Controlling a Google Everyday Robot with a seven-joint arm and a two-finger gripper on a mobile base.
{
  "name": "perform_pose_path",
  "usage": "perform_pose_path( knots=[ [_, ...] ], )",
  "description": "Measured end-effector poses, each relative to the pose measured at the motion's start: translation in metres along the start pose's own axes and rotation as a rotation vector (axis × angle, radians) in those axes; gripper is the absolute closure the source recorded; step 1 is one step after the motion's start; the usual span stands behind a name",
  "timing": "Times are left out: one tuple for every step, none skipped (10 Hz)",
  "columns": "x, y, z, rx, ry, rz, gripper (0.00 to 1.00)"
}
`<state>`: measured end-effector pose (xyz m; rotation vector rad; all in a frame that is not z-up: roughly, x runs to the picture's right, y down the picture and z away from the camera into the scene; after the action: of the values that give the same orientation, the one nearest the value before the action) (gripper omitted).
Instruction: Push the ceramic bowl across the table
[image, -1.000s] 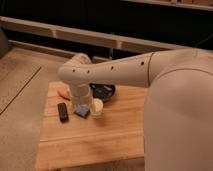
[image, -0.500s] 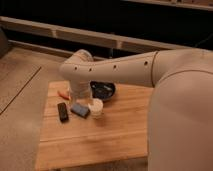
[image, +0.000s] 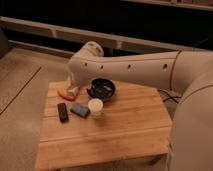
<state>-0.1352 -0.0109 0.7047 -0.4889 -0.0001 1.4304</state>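
Note:
The ceramic bowl (image: 101, 89) is dark, round and glossy, and sits on the far middle of the light-wood table (image: 125, 130). My white arm reaches in from the right and bends down at the table's far left. The gripper (image: 73, 90) hangs at its end, just left of the bowl and above an orange object (image: 64, 94). It does not touch the bowl.
A small cream-white cup (image: 95, 107) stands just in front of the bowl. A flat blue block (image: 80, 110) lies to the cup's left, and a black remote-like bar (image: 62, 111) lies left of that. Dark shelving runs behind the table; the floor is on the left.
The arm has shifted up, uncovering more of the bowl. The bowl, cup and block stay where they were.

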Motion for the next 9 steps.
perform_pose_path(
  knots=[
    [0.000,0.000,0.000,0.000,0.001,0.000,0.35],
    [0.001,-0.008,0.002,0.016,0.008,0.015,0.35],
    [-0.001,-0.034,0.003,0.064,0.016,0.056,0.35],
    [-0.005,-0.055,0.003,0.101,0.017,0.088,0.35],
    [-0.013,-0.082,0.002,0.151,0.017,0.126,0.35],
    [-0.020,-0.094,0.003,0.175,0.017,0.141,0.35],
    [-0.029,-0.102,0.007,0.195,0.020,0.151,0.35],
    [-0.036,-0.110,0.016,0.203,0.033,0.156,0.35],
    [-0.040,-0.116,0.027,0.201,0.051,0.164,0.35]
  ],
)
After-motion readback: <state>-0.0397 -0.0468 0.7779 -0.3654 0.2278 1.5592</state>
